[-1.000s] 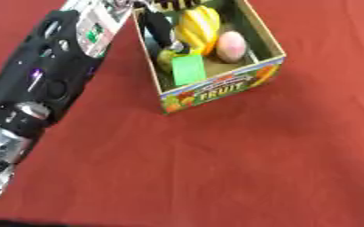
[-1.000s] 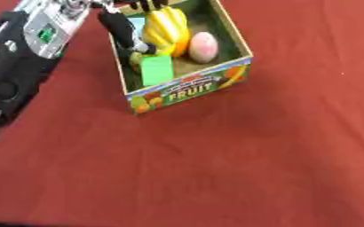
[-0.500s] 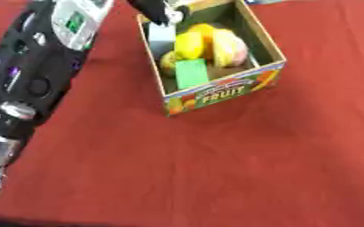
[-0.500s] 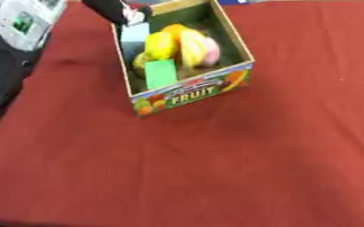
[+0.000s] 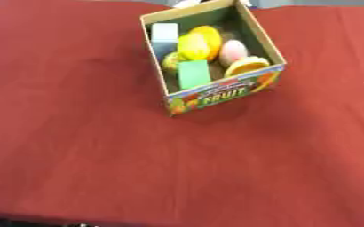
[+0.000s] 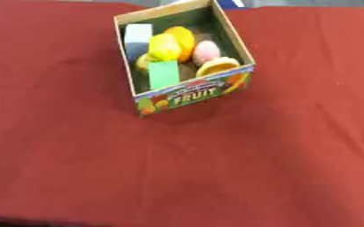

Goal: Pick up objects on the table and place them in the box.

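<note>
I see neither robot hand in either eye view, so I cannot tell whether their fingers are spread or curled. The box (image 5: 216,95) sits askew toward the far side of the red desk (image 5: 177,168), packed with a pale blue block (image 5: 165,33), a yellow fruit (image 5: 194,44), a pink egg-shaped piece (image 5: 232,49), a green block (image 5: 193,74) and an orange half (image 5: 247,66) — leaning on one another though there is free space at the back. Nothing loose shows on the cloth — the job looks finished to me.
</note>
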Robot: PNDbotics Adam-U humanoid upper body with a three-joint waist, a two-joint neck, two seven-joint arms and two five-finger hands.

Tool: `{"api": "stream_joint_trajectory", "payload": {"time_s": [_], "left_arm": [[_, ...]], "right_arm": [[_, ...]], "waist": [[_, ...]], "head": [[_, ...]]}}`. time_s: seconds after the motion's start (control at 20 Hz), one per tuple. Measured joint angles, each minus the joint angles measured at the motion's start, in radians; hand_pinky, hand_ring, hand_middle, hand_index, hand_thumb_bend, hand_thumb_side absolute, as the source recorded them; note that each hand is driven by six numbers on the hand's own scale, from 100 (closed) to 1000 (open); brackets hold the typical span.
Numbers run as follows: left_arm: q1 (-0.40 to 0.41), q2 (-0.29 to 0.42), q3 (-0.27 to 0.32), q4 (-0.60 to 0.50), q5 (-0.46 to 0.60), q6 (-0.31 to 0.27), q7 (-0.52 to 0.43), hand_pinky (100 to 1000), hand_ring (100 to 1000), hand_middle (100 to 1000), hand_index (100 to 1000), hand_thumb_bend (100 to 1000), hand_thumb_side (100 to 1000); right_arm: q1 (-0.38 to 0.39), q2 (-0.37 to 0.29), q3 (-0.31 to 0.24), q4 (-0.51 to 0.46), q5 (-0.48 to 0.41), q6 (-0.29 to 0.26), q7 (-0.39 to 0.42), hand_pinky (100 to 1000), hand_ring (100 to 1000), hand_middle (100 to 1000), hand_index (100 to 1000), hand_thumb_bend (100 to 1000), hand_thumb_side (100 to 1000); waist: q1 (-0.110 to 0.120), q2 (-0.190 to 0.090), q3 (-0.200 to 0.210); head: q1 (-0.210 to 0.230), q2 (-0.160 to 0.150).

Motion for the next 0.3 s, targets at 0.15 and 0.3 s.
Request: {"api": "stream_joint_trajectory", "payload": {"time_s": [0.15,0.3], "left_arm": [[0.152,-0.013,0.058,-0.029,0.116,-0.073,0.203,760,649,626,799,100,454],[0.277,-0.053,0.104,-0.032,0.205,-0.164,0.325,760,647,623,800,100,489]], "right_arm": [[-0.02,0.013,-0.001,0.0,-0.007,-0.001,0.0,779,692,626,721,100,512],[-0.032,0.026,-0.001,0.0,-0.016,0.0,0.001,781,692,626,721,100,518]], "waist": [[-0.008,0.0,0.003],[-0.012,-0.001,0.007]], "head": [[-0.002,0.003],[-0.003,0.003]]}}
